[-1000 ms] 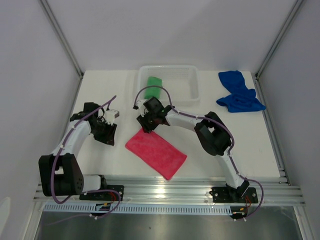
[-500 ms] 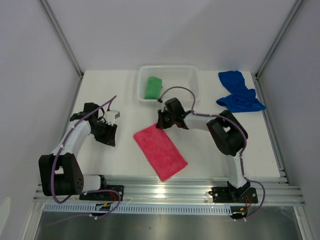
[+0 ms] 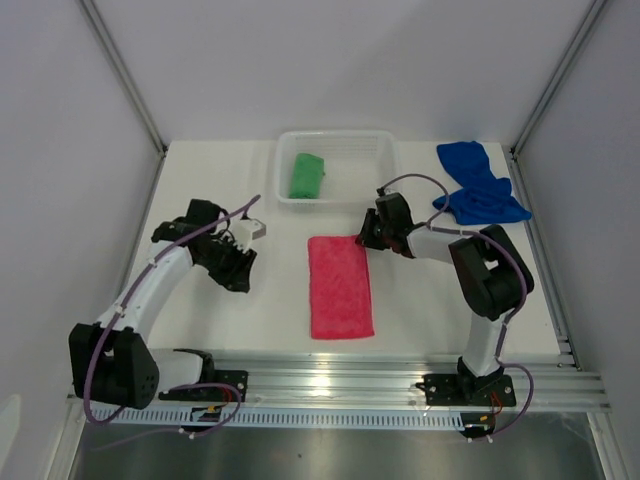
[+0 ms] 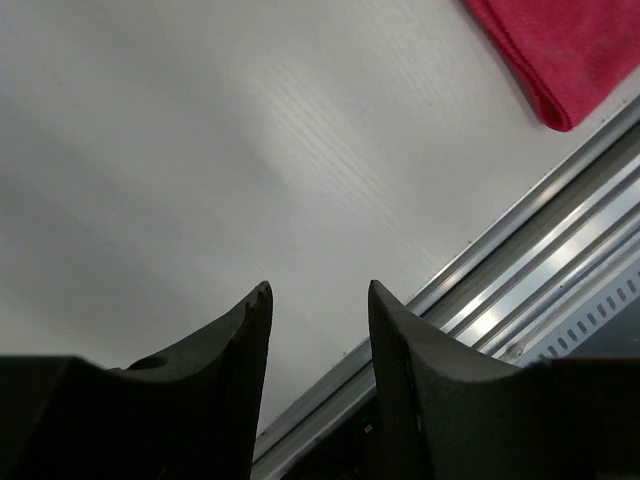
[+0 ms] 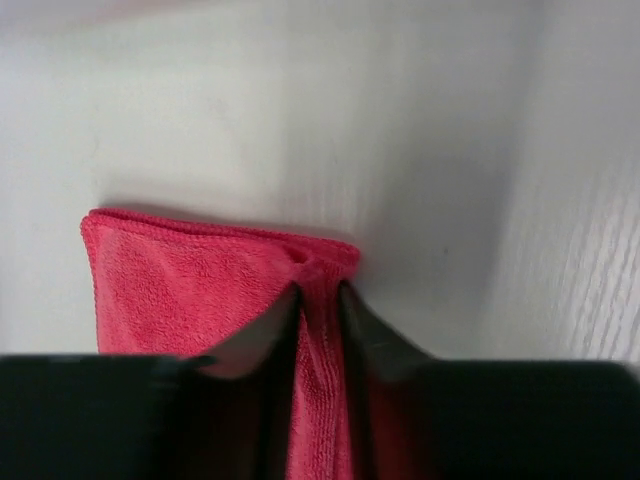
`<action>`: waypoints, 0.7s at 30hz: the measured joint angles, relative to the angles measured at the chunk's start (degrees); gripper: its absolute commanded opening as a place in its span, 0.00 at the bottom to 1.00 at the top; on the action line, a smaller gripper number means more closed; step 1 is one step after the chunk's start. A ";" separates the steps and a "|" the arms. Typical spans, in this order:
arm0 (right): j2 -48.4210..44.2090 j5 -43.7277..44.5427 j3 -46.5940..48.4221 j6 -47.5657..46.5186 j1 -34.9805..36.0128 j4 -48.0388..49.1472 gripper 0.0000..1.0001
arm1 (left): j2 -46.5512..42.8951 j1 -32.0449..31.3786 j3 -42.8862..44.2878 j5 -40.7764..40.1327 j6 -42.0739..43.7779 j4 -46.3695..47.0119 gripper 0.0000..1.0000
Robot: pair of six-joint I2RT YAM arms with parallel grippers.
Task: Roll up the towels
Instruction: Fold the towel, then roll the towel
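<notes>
From above, the pink towel [image 3: 340, 286] lies flat mid-tabletop [image 3: 200, 180], the green towel [image 3: 306, 175] sits in the basket [image 3: 388, 165], and the blue towel [image 3: 478, 185] is crumpled at the far right corner. Your left wrist view shows the left gripper [image 4: 318, 295] half open and empty. Your right wrist view shows the right gripper [image 5: 320, 290] pinching the pink towel's far edge, a grip you can't see from above.

Your white table [image 3: 200, 300], pink-red towel [image 3: 340, 290] flat on it, one far corner at your right gripper [image 3: 366, 236], blue towel [image 3: 478, 190] bunched behind that gripper, white basket [image 3: 338, 136] beyond it.
</notes>
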 measured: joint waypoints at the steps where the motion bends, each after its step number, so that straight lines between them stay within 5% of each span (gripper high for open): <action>1: 0.63 -0.35 1.36 -0.33 -0.11 -0.66 0.32 | -0.76 -2.27 0.09 0.00 0.15 -0.28 0.48; 9: -10.95 2.36 2.10 -7.13 -0.87 -10.73 0.40 | -8.72 -23.67 0.09 -4.33 1.36 -0.48 0.50; 15: -35.06 1.64 -2.29 -17.22 -0.15 -14.49 0.41 | -16.65 -43.63 -4.28 -11.91 4.63 4.48 0.57; 21: -61.59 -2.71 -17.75 -22.67 1.36 -10.40 0.48 | -11.47 -55.45 -8.04 -16.72 7.54 15.54 0.58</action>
